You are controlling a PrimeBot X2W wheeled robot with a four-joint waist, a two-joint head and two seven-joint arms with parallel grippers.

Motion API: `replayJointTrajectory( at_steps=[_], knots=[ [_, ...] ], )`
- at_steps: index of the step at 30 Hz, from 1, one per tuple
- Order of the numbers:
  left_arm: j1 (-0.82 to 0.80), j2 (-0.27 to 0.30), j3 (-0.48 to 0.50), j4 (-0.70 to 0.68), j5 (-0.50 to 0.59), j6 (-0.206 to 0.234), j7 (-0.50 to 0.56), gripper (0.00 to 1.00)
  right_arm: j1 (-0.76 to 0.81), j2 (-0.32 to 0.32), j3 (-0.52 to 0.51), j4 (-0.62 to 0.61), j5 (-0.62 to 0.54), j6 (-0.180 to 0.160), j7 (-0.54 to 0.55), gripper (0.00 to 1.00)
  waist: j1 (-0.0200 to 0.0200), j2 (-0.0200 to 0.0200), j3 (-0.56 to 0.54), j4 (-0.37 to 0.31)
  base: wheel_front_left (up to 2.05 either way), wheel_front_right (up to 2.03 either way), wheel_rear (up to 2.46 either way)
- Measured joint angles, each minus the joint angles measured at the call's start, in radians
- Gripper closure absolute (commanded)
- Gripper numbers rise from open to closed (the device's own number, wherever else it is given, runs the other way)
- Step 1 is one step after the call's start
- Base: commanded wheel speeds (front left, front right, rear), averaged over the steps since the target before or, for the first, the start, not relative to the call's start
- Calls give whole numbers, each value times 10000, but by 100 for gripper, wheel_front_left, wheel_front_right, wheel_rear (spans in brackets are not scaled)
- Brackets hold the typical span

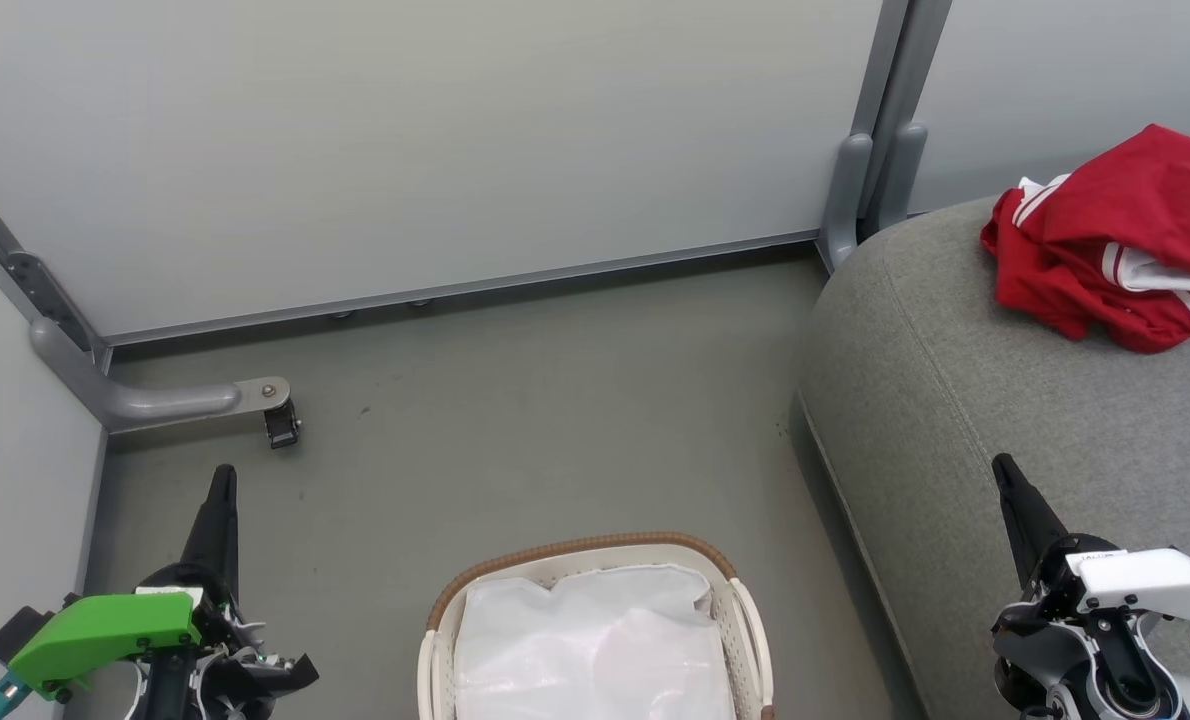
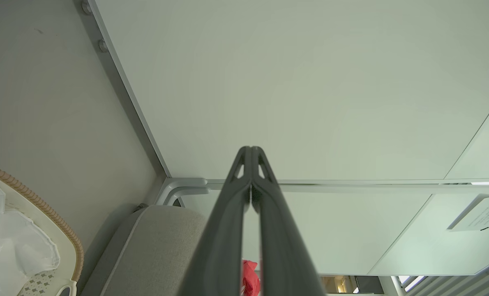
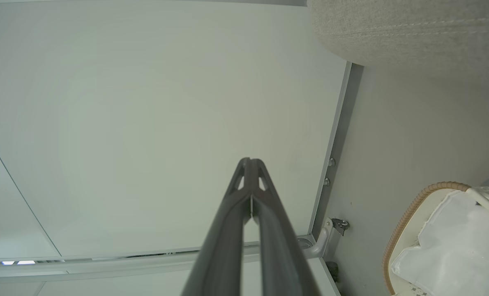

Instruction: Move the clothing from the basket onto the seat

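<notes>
Two hands, each with its fingers pressed together and gripping nothing. Left hand [image 1: 222, 478] sits near left over the floor [image 1: 515, 420], with a green cover [image 1: 105, 630] behind it. Right hand [image 1: 1003, 468] sits near right over the seat [image 1: 955, 400], with a white cover [image 1: 1145, 580] behind it. Both point toward the far wall [image 1: 405, 150], roughly level, on either side of the basket [image 1: 585, 548].

Head view:
- Shows the full layout.
- Clothing [image 1: 1115, 250] is a red heap with white stripes on the far right of the seat, cut by the frame edge and well apart from both hands.
- Basket is on the floor, near centre, just left of the seat, with a white liner [image 1: 595, 640] inside.
- A caster [image 1: 281, 426] on a grey bracket is at far left.

Left wrist view:
- Gives a scrap of red low between the fingers, beyond the seat corner.
- Basket rim and liner are at its lower left.

Right wrist view:
- Has the seat edge along its top.
- Basket and liner are at its lower right, and the caster is beside the wall rail.

Writing:
- A sheet [image 2: 485, 213] on the panel in the left wrist view has print too small to read.
- A small label on the white cover is illegible.
</notes>
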Motion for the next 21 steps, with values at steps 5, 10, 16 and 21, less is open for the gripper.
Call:
replayJointTrajectory(
  at_steps=[5, 10, 16, 21],
  knots=[
    [0, 0, 6, 0, 0, 0, 15, 100, 0, 0, 0, 0, 0, 0, 0, 100, 0, 0, 0, 0, 0, 0, 0],
    [0, -2, 10, 0, 0, 0, 15, 100, 0, 0, 0, 0, 0, 0, 0, 100, 0, 0, 0, 0, 0, 0, 0],
    [0, -4, 15, 0, 2, 0, 23, 100, 0, 0, 0, 0, 0, 0, 0, 100, 0, 0, 0, 0, 0, 0, 0],
    [0, -4, 21, 0, 2, 0, 25, 100, 0, 0, 0, 0, 0, 0, 0, 100, 0, 0, 0, 0, 0, 0, 0]
  ],
)
